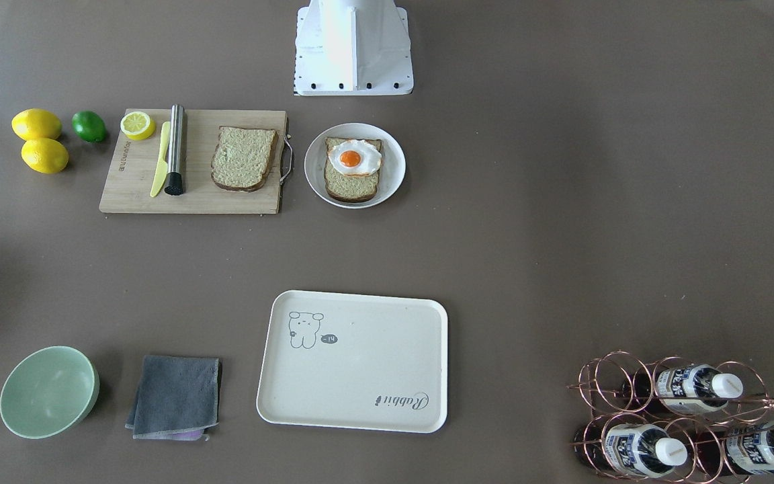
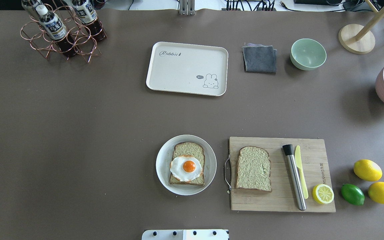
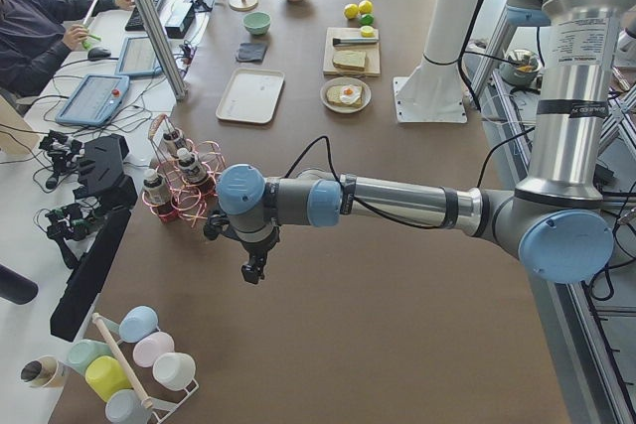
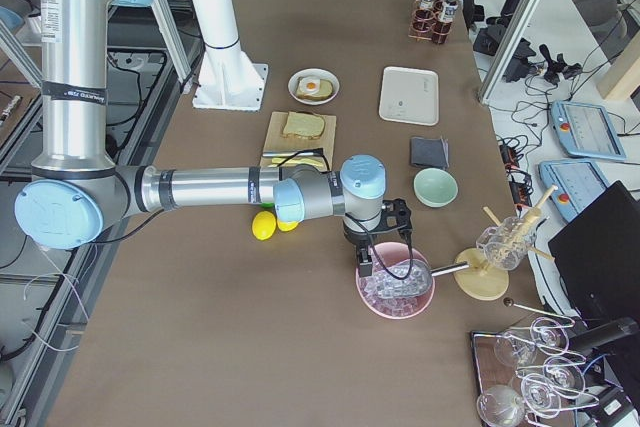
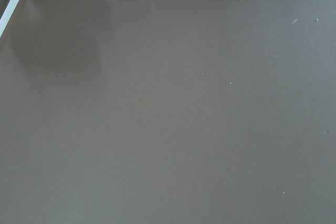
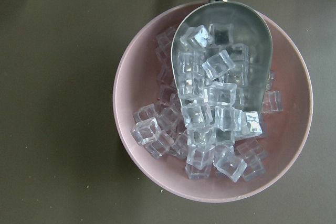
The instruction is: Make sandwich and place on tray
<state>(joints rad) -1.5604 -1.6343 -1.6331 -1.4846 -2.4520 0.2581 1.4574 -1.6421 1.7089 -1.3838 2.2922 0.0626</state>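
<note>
One bread slice lies on a round white plate with the fried egg on top; they also show in the front view. The second slice lies on the wooden cutting board. The cream tray sits bare at the table's far side. My left gripper hangs over bare table near the bottle rack, far from the food. My right gripper hangs over the pink ice bowl. Both show only in side views, so I cannot tell whether they are open or shut.
The board also holds a steel rod, a yellow knife and a lemon half. Lemons and a lime lie beside it. A grey cloth, green bowl, bottle rack and pink ice bowl with scoop stand around.
</note>
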